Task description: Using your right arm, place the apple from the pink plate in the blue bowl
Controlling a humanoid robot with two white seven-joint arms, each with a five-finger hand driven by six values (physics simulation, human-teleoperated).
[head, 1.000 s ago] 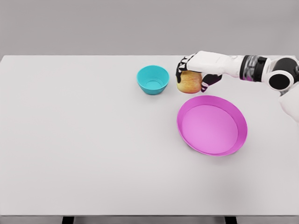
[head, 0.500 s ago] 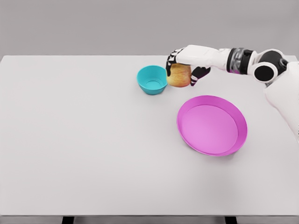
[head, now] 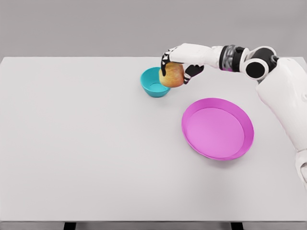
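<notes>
My right hand (head: 175, 66) is shut on a yellow-red apple (head: 172, 76) and holds it in the air over the right rim of the blue bowl (head: 153, 84). The apple hides part of that rim. The pink plate (head: 218, 128) lies on the table to the lower right of the hand, with nothing on it. My right arm (head: 249, 67) reaches in from the right edge. No left arm shows.
The white table (head: 96, 143) carries only the bowl and the plate. Its far edge runs just behind the bowl and the hand.
My right hand has carried the apple to the left and slightly up, from beside the plate's far rim to above the bowl's right rim. Bowl and plate have stayed put.
</notes>
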